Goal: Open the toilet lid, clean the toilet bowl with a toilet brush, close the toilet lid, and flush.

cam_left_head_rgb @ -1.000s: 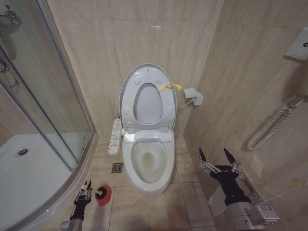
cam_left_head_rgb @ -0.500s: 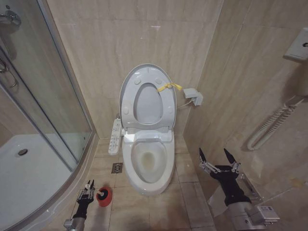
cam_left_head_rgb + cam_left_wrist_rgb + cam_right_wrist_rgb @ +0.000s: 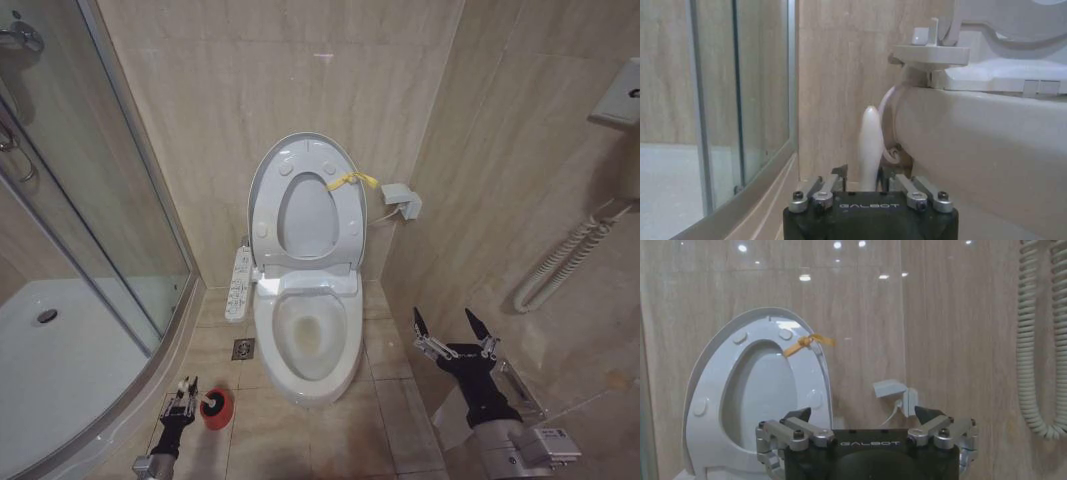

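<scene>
With the toilet lid [image 3: 303, 195] already raised against the wall, the left end effector [image 3: 180, 400] sits low by the floor, fingers narrowly parted around the toilet brush [image 3: 870, 145] standing in its red holder [image 3: 214, 407]. A loose or off-centre grip could tip the holder or drop the thin handle. Shower glass [image 3: 90, 200] and the toilet bowl [image 3: 307, 345] crowd either side. The right end effector [image 3: 452, 335], spread wide, waits by the wall.

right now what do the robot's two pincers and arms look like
Both are black and silver. The right pincer has dark pointed tips on silver linkages, a black wrist and a grey forearm block with a label. The slimmer left pincer matches it. Each wrist housing reads GALBOT in pale letters.
</scene>
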{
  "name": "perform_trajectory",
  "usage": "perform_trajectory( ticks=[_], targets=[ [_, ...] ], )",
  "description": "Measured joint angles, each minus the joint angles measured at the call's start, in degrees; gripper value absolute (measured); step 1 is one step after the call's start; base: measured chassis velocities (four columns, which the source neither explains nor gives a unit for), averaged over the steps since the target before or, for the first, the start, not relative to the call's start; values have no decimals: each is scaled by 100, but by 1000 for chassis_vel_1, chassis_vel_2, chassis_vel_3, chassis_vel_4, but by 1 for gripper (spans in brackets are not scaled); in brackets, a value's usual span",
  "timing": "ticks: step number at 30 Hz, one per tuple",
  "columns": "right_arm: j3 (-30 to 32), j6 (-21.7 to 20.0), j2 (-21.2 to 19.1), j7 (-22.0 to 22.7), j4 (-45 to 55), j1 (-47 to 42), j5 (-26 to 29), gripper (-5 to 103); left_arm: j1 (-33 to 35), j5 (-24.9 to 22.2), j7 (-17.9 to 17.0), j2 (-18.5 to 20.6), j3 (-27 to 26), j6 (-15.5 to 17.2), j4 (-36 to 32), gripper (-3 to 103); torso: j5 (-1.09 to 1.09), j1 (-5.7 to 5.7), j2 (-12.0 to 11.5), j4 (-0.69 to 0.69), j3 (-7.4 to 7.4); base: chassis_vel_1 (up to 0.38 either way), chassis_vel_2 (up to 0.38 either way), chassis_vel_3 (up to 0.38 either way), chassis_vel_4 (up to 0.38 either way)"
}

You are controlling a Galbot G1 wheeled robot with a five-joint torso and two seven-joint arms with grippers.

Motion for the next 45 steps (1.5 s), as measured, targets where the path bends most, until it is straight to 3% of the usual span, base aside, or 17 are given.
perform_trajectory(
  ticks=[9, 10, 16, 17, 18, 19, 22, 23, 25, 27, 28, 32, 33, 35, 36, 38, 45],
  targets=[
    [0, 0, 0, 0, 0, 1, 0, 100, 186, 215, -60, 22, -163, -3, -358, 36, 1, 0, 0, 1, 0, 0, 0, 0, 0],
    [0, 0, 0, 0, 0, 1, 0, 100, 265, 228, -65, 19, -201, -3, -461, 68, 1, 0, 0, 1, 0, 0, 0, 0, 0],
    [0, 0, 0, 0, 0, 1, 0, 100, 951, 339, -263, -42, -496, 1, -1554, 68, 1, 0, 0, 4, 0, 0, 0, 0, 0],
    [0, 0, 0, 0, 1, 1, 0, 100, 1202, 433, -403, -73, -605, 39, -2120, 94, 1, 0, 0, 3, -1, 0, 0, 0, 0],
    [0, 0, 0, 1, 0, 1, 0, 100, 1447, 546, -594, -95, -702, 211, -2689, 94, 2, 0, 0, 0, -1, 0, 0, 0, 0],
    [0, 0, 0, 1, 0, 1, 0, 100, 1447, 546, -594, -95, -702, 211, -2689, 94, 2, 0, 0, 0, -1, 0, 0, 0, 0],
    [0, 0, 0, 0, 1, 1, 0, 100, 2116, 726, -1311, -113, -824, 939, -4424, 94, 4, 0, 0, 2, -1, 0, 0, 0, 0],
    [0, 0, 0, 0, 1, 1, 0, 100, 2116, 726, -1311, -113, -824, 939, -4424, 94, 4, 0, 0, 2, -1, 0, 0, 0, 0],
    [0, 0, 0, 0, 0, 1, 0, 100, 2364, 749, -1545, -109, -845, 1312, -5050, 100, 5, -1, 0, 0, -1, 0, 0, 0, 0],
    [0, 0, 0, 0, 0, 1, 0, 100, 2827, 688, -1952, -92, -777, 2246, -6362, 100, 5, -1, 1, 1, -2, 0, 0, 0, 0],
    [0, 0, 0, 0, 0, 1, 0, 100, 2827, 688, -1952, -92, -777, 2246, -6362, 100, 5, -1, 1, 1, -2, 0, 0, 0, 0],
    [0, 0, 0, 0, 0, 1, 0, 100, 3258, 550, -2278, -123, -518, 3473, -7586, 100, 3, -1, 1, 1, -1, 0, 0, 0, 0],
    [0, 0, 0, 0, 0, 1, 0, 100, 3258, 550, -2278, -123, -518, 3473, -7586, 100, 3, -1, 1, 1, -1, 0, 0, 0, 0],
    [0, 0, 0, 0, 0, 1, 0, 100, 3467, 744, -2263, -157, -417, 3906, -8087, 100, 2, -1, 0, 1, -1, 0, 0, 0, 0],
    [0, 0, 0, 0, 0, 1, 0, 100, 3467, 744, -2263, -157, -417, 3906, -8087, 100, 2, -1, 0, 1, -1, 0, 0, 0, 0],
    [0, 0, 0, 0, 0, 1, 0, 100, 3659, 1053, -2276, -231, -289, 4231, -8576, 100, 3, -1, 1, 2, -1, 0, 0, 0, 0],
    [0, 0, 0, 0, 0, 1, 0, 100, 4009, 1531, -2506, -392, 1, 4233, -9064, 100, 3, -1, 0, 2, -1, 0, 0, 0, 0]
  ],
)
